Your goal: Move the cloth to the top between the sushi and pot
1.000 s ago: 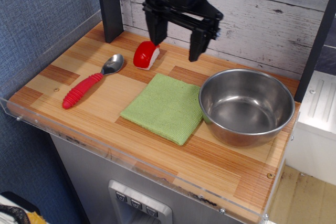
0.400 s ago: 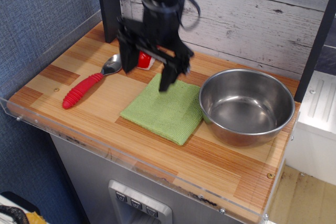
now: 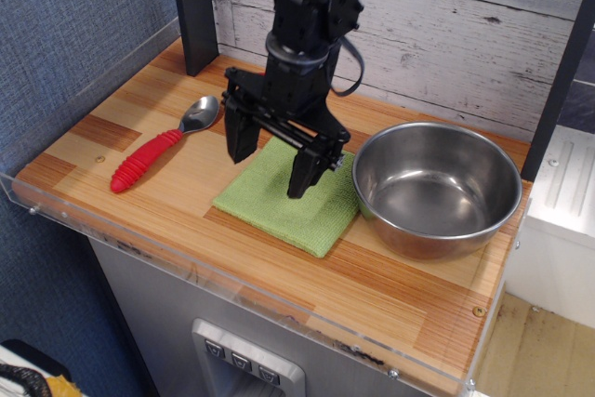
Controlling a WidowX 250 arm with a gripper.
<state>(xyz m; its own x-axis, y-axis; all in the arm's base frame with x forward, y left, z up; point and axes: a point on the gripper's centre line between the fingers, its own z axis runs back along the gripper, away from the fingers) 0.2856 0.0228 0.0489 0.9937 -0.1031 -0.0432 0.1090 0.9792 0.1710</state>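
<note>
The light green cloth (image 3: 307, 209) lies flat on the wooden counter, its right edge next to the steel pot (image 3: 437, 187). My black gripper (image 3: 270, 163) is open and empty, low over the cloth's left half; one fingertip is at the cloth's left edge, the other over its middle. I cannot tell whether the tips touch it. The arm hides the sushi.
A spoon (image 3: 160, 148) with a red handle and steel bowl lies left of the cloth. A dark post (image 3: 195, 11) stands at the back left. A white plank wall runs along the back. A clear plastic lip (image 3: 186, 253) edges the counter's front and left.
My gripper has come down and forward from the back of the counter, past the sushi, to just over the cloth. It stays open. The cloth, pot and spoon have not moved.
</note>
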